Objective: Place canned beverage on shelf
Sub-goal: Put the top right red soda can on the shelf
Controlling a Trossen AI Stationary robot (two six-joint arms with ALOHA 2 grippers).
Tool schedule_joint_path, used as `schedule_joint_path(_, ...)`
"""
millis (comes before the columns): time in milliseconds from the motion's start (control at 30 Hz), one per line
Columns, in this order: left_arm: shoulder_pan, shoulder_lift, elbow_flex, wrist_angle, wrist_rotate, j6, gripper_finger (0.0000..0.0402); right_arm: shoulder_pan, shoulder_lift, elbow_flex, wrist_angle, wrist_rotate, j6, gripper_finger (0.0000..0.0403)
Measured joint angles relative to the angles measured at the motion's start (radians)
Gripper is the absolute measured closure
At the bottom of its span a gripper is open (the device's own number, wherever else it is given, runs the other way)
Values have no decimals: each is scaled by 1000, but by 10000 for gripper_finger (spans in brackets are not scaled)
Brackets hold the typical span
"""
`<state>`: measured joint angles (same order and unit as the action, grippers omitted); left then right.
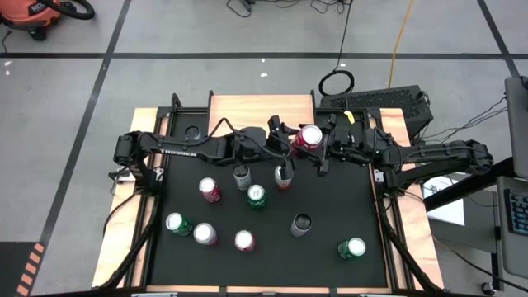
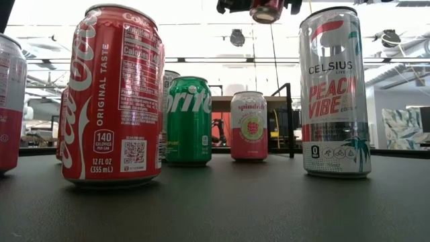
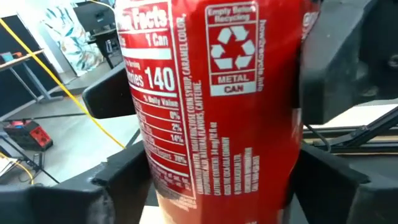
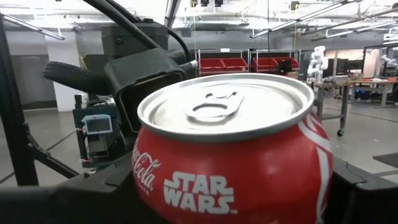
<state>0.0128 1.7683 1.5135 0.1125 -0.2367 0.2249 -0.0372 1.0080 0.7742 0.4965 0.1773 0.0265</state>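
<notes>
A red Coca-Cola can (image 1: 311, 136) with a Star Wars print hangs upright in the air between my two arms, close to the light-wood shelf (image 1: 247, 111) at the table's far edge. My right gripper (image 1: 323, 144) comes from the table's right and is shut on the can (image 4: 236, 180). My left gripper (image 1: 294, 142) comes from the left. It is at the can too, its fingers (image 3: 118, 186) to both sides. In the low view the can (image 2: 267, 9) shows at the top, high above the mat. My right gripper pinches the can's upper wall (image 4: 314, 180) between its two fingers, coming level from the table's right. The can stands upright, its silver lid (image 4: 224, 106) up, lifted clear of the table. My left gripper's fingers flank the can's printed wall (image 3: 155, 186); I cannot tell whether they touch it.
Several cans stand on the black mat (image 1: 330, 194): a red one (image 1: 209, 190), a green Sprite (image 1: 256, 195), a dark one (image 1: 301, 223), a green one (image 1: 352, 247) and others near the front left. Both arms stretch across the mat's far half.
</notes>
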Motion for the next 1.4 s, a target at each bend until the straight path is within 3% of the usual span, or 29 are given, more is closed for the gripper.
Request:
schedule_joint_path(133, 0, 0, 0, -2, 0, -2, 121, 0, 0, 0, -4, 1, 3, 112)
schedule_joint_path(333, 0, 0, -1, -6, 8, -1, 121, 0, 0, 0, -26, 1, 7, 86)
schedule_joint_path(633, 0, -6, -2, -22, 120, -10, 112, 0, -36, 1, -121, -78, -21, 50)
schedule_joint_path(867, 4, -13, -2, -44, 197, -61, 111, 0, -120, 1, -261, -134, -73, 46)
schedule_joint_path(1133, 34, -16, -2, -28, 449, -113, 109, 0, -206, 1, -377, -245, -154, 45)
schedule_joint_path(1400, 71, -17, -1, -3, 721, -107, 109, -1, -245, 1, -385, -323, -173, 45)
